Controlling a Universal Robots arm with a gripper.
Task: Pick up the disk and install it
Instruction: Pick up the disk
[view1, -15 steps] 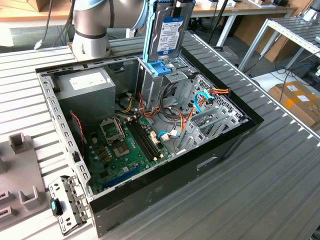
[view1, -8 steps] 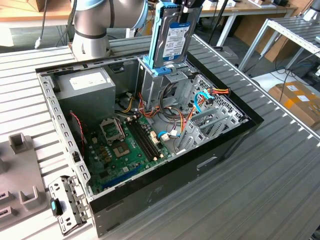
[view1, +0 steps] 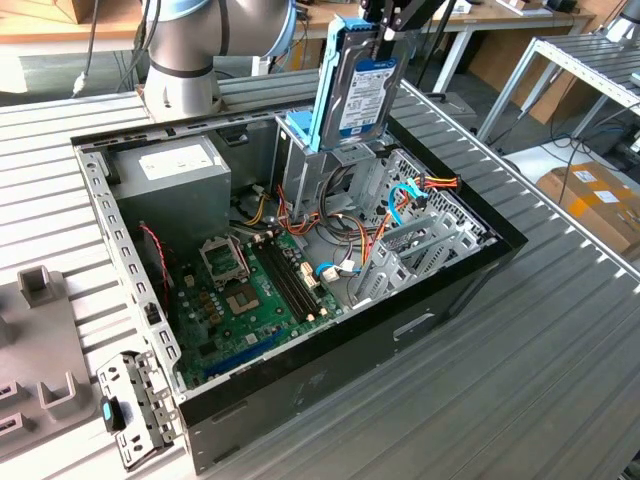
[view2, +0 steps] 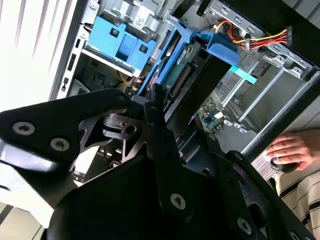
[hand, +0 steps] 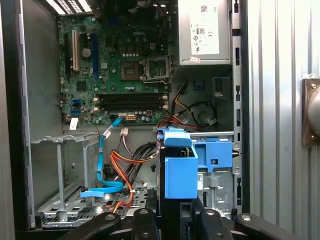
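The claw (view1: 388, 32) is clamped shut on the top edge of the disk (view1: 357, 88), holding it upright over the open computer case (view1: 330, 375). The slatted metal counter (view1: 560, 340) carries the case, which lies on its side. Inside are the green motherboard (view1: 250, 290) and the grey power supply (view1: 165, 172). The disk's lower end is at the top of the grey drive cage (view1: 300, 175), just beside its blue bracket (view1: 298, 131); whether they touch cannot be told. In the second wrist view a person's hand (view2: 292, 150) lies outside the case wall.
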